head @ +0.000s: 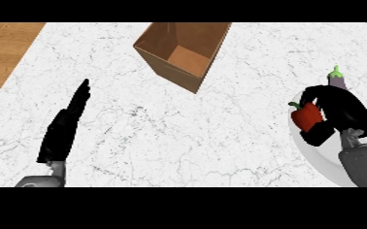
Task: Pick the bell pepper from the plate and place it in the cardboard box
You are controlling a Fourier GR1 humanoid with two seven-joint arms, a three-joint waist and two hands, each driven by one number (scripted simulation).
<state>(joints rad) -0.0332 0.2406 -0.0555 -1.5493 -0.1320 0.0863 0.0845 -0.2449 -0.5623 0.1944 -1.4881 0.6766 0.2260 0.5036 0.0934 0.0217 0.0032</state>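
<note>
right hand (331, 110) curled round the red bell pepper (307, 116), at the white round plate (315, 157), near right. left hand (66, 125) open, resting left. lift straight up before swinging far-left to the open brown cardboard box (185, 53), clearing its near wall.

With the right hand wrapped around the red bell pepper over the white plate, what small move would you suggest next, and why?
Probably a short lift straight up. The right hand has its fingers curled round the red bell pepper, low over the white plate, with a purple eggplant just behind. Rising first should clear both before travelling left to the open brown cardboard box. The left hand rests open at the left.
</note>
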